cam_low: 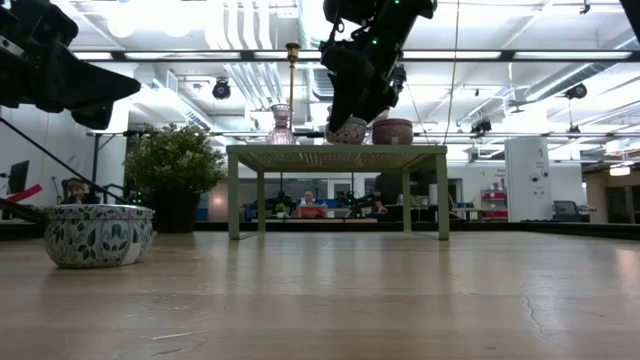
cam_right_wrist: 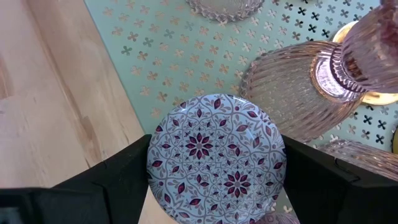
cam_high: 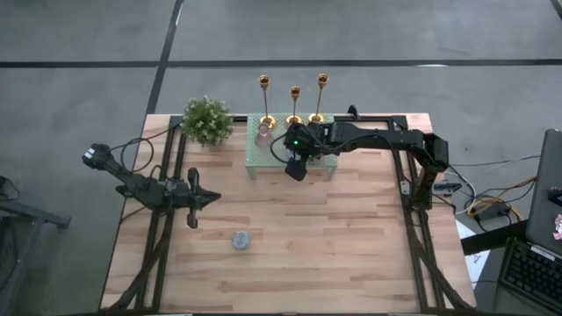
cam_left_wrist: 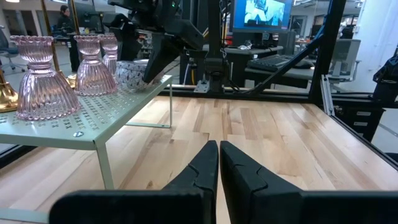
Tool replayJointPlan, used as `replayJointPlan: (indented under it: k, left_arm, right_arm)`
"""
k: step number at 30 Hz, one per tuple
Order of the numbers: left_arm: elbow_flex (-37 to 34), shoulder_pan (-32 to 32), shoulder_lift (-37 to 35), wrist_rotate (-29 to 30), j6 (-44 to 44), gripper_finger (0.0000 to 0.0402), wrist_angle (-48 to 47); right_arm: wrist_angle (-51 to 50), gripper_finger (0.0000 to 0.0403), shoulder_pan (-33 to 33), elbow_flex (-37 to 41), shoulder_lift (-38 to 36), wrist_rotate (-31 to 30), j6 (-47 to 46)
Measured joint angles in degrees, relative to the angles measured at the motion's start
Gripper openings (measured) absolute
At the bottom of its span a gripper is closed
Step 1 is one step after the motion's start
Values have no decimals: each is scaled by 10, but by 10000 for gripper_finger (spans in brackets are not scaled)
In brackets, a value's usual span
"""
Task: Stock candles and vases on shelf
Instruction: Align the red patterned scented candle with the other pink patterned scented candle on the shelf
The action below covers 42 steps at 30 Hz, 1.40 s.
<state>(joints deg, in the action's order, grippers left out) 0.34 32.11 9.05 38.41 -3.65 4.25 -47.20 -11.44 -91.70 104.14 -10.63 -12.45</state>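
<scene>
A round flat-topped candle (cam_right_wrist: 216, 155) with a white and maroon flower pattern is over the mint-green mesh shelf (cam_right_wrist: 168, 56), near its front edge. My right gripper (cam_right_wrist: 216, 171) is part open around it. Behind it on the shelf stand ribbed pink glass vases (cam_left_wrist: 42, 78) (cam_left_wrist: 93, 65) and a squat brownish candle (cam_low: 393, 131). Another patterned candle (cam_low: 97, 234) (cam_high: 241, 240) stands on the table in front of the shelf. My left gripper (cam_left_wrist: 219, 163) (cam_high: 213, 200) hangs shut and level over the table's left part, holding nothing. My right gripper straddles the patterned candle at two opposite sides of its round wall (cam_right_wrist: 152, 168), one finger (cam_right_wrist: 121, 177) on each side. The fingers come from above, slanting down toward the left. The candle's base is at the shelf's top (cam_low: 337, 150); whether it rests there I cannot tell.
A leafy potted plant (cam_high: 207, 120) stands at the shelf's left. Three gold candlesticks (cam_high: 294, 104) rise from the back of the shelf. Open wood tabletop (cam_high: 334, 246) lies in front of the shelf and to its right.
</scene>
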Motion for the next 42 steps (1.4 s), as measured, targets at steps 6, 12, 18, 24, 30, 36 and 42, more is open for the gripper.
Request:
replayJointPlan:
  k: [6, 12, 18, 24, 30, 36, 42]
  left_arm:
    - [0, 0, 0, 0, 0, 21, 0]
    - [0, 0, 0, 0, 0, 21, 0]
    - [0, 0, 0, 0, 0, 21, 0]
    - [0, 0, 0, 0, 0, 21, 0]
    - [0, 0, 0, 0, 0, 21, 0]
    - [0, 0, 0, 0, 0, 21, 0]
    - [0, 0, 0, 0, 0, 21, 0]
  right_arm:
    - [0, 302, 0, 0, 0, 1, 5]
    - [1, 318, 0, 4, 0, 1, 6]
    - [16, 336, 0, 13, 0, -2, 6]
    - [25, 337, 0, 14, 0, 0, 9]
    - [25, 338, 0, 13, 0, 1, 9]
    - [24, 339, 2, 12, 0, 1, 8]
    - [25, 331, 2, 11, 0, 1, 7]
